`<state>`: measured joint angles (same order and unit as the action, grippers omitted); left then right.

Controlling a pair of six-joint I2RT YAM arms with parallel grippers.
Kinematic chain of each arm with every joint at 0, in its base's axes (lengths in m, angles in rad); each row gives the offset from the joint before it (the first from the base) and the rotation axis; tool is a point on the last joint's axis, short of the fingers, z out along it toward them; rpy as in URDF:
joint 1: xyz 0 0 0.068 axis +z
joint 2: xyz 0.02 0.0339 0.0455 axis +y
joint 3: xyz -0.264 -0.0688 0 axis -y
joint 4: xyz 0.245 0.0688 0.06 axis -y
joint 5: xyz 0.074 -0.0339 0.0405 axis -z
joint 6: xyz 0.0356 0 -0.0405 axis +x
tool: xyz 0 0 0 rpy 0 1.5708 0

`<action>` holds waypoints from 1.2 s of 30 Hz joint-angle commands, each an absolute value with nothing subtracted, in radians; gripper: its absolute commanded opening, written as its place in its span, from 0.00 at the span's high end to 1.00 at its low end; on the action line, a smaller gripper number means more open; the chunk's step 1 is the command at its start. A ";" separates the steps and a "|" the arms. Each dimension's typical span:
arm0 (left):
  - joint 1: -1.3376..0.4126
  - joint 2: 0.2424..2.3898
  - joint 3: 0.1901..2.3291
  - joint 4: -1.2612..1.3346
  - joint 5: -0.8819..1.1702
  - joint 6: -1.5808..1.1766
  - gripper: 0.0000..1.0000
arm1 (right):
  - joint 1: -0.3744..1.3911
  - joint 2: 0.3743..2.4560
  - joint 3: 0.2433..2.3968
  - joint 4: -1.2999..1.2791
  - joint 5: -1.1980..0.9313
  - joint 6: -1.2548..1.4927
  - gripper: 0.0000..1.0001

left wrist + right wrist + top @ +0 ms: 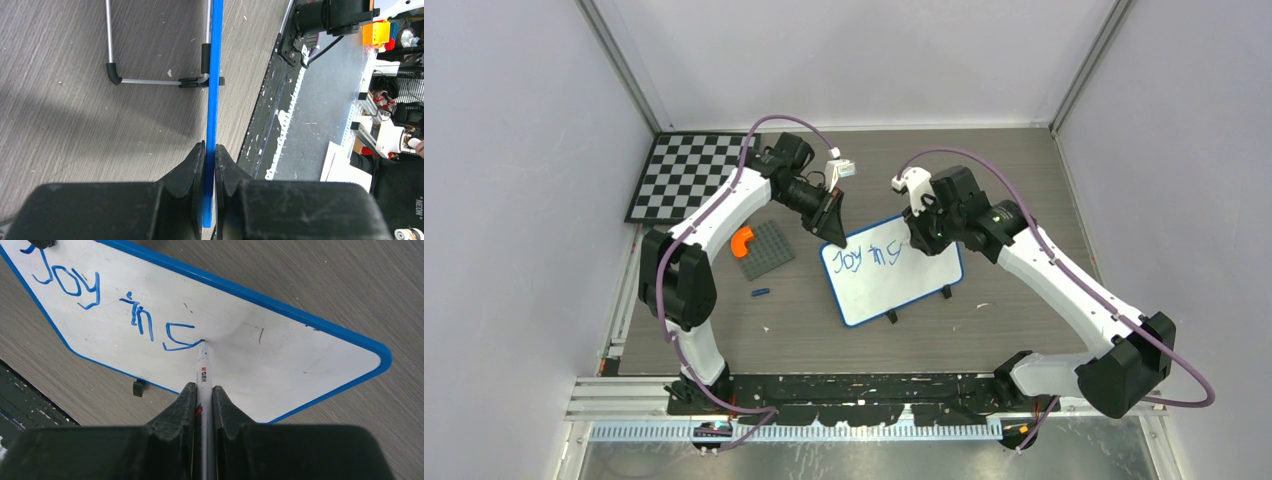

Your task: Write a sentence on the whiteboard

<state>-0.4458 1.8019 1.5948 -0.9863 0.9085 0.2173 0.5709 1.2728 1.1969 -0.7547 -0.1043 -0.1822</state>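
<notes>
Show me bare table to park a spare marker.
Free: the near strip between the whiteboard and the arm bases; the far right corner beyond the right arm. Crowded: the left side, with checkerboard, grey plate and small blue piece; the whiteboard's far edge, where the left tool clamps it and the right tool holds the marker.

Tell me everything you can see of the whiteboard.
The whiteboard is a small white rectangle in a rounded blue frame, with small black feet and a grey wire stand behind. It sits askew on the wood-grain table. Blue writing reads "Joy in S". The left claw pinches its frame edge; the marker in the right claw touches its face.
</notes>
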 commanded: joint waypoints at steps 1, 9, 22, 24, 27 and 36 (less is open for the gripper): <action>-0.473 1.807 1.586 -0.999 0.879 0.220 1.00 | 0.555 1.270 1.246 -0.709 -0.068 -0.198 1.00; -0.473 1.808 1.583 -0.997 0.877 0.219 1.00 | 0.549 1.257 1.190 -0.706 -0.065 -0.200 1.00; -0.473 1.806 1.582 -0.997 0.877 0.218 1.00 | 0.547 1.248 1.173 -0.707 -0.069 -0.195 1.00; -0.473 1.803 1.582 -0.998 0.876 0.218 1.00 | 0.547 1.253 1.197 -0.709 -0.065 -0.197 1.00; -0.473 1.802 1.582 -0.999 0.876 0.220 1.00 | 0.539 1.261 1.234 -0.712 -0.068 -0.198 1.00; -0.473 1.802 1.583 -1.001 0.873 0.221 1.00 | 0.528 1.261 1.213 -0.716 -0.072 -0.205 1.00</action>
<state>-0.4458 1.8019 1.5948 -0.9863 0.9077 0.2173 0.5373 1.2655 1.2045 -0.7624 -0.0937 -0.1848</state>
